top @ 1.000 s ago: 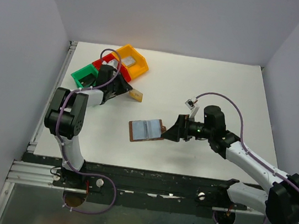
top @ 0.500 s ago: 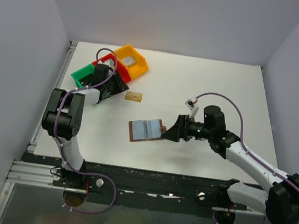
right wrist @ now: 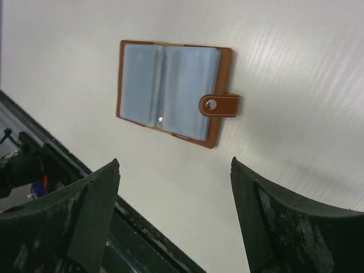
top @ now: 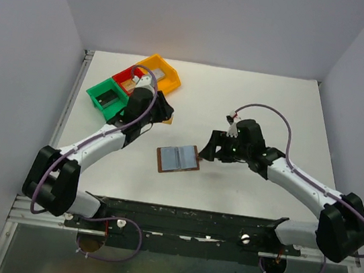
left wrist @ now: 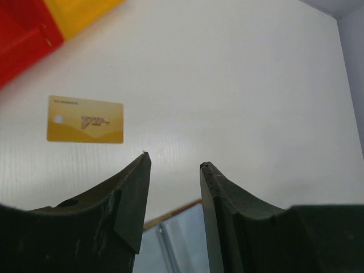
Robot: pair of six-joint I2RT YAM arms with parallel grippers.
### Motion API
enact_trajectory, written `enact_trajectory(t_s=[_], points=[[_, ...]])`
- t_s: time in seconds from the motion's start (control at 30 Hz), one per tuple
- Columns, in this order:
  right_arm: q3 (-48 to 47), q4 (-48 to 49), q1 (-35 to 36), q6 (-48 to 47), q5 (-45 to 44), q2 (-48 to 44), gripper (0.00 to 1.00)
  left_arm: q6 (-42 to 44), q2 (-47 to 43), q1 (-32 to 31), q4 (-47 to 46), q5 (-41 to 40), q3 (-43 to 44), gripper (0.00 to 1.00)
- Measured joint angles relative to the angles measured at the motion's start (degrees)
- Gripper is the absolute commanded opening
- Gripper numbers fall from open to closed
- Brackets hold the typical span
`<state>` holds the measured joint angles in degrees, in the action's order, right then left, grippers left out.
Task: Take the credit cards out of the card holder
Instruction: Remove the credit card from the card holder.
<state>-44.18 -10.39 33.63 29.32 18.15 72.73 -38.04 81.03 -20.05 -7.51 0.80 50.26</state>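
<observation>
1. Finds the holder (top: pixel 177 158) open flat on the counter (top: pixel 261 100), between the arms, blue faces up.
2. Shows right jaws coming down toward its tab (right wrist: pixel 219 105), spread wide, gripping nothing.
3. Shows left jaws swung from the bins (top: pixel 170 74) toward the holder, parted, empty.
4. Leaves one gold card (left wrist: pixel 85 119) out on the counter; probably means another fetch next, holder no longer pinned.

Only tiny, illegible print and a logo on the gold-tan card (left wrist: pixel 85 119)
</observation>
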Motion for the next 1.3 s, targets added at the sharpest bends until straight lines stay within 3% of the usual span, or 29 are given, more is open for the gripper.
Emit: enact_trajectory(t_s=[0.13, 0.4, 0.8, 0.97, 1.2, 1.3], points=[[-3.0, -2.0, 0.1, -1.0, -4.2, 7.0, 0.78, -3.1, -6.1, -8.7, 3.7, -7.2, -4.6, 0.57], [-9.3, -6.4, 2.4, -3.1, -9.0, 17.6, 0.78, -10.9, -20.1, -15.7, 10.4, -14.5, -19.0, 0.56], [-23.0, -14.8, 5.9, -7.2, -16.2, 30.5, 0.75, -14.4, -27.6, -17.9, 10.6, -15.8, -27.2, 0.54], [-24.2, -17.5, 6.0, -8.4, -20.1, 33.1, 0.61, -14.6, -27.8, -17.9, 10.2, -15.7, -28.3, 0.53], [-24.2, -18.8, 6.0, -9.3, -21.3, 33.1, 0.19, -14.5, -27.2, -17.9, 8.4, -14.9, -28.6, 0.52], [-22.5, -18.4, 6.0, -9.4, -21.5, 31.6, 0.06, -14.1, -26.0, -17.9, 7.3, -14.1, -28.5, 0.52]])
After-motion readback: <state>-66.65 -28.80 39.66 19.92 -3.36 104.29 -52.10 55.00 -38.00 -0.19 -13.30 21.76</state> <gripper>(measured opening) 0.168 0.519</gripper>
